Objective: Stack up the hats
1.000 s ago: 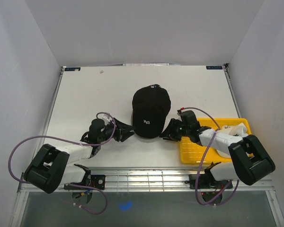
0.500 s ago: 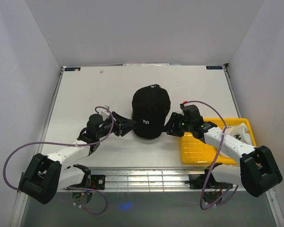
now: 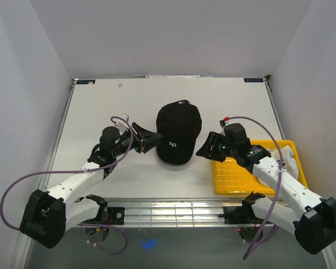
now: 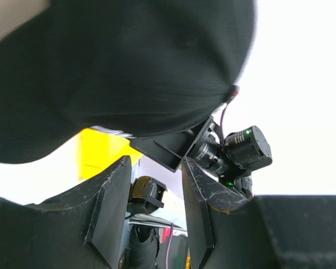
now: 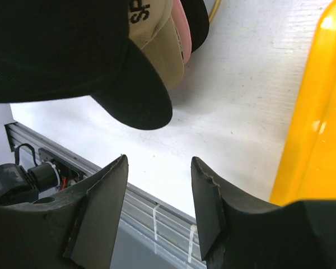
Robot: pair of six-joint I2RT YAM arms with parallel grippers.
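Claw left [image 3: 155,141]: open, empty | claw right [image 3: 203,149]: open, empty | black cap [image 3: 179,130] between them

Left tool [image 3: 154,140]: pointed rightward, jaws set apart, nothing gripped. Right tool [image 3: 204,149]: pointed leftward, jaws set apart, nothing gripped. Both arms are extended inward.

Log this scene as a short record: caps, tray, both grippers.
stack top: black fabric baseball cap, brim toward the near edge
under it: tan fabric cap and pink fabric cap, edges showing in the right wrist view
tray: yellow plastic tray, right of the stack
in tray: white fabric cap, partly hidden
left gripper: open, empty, at the stack's left
right gripper: open, empty, at the stack's right
left to do: white fabric cap not yet stacked
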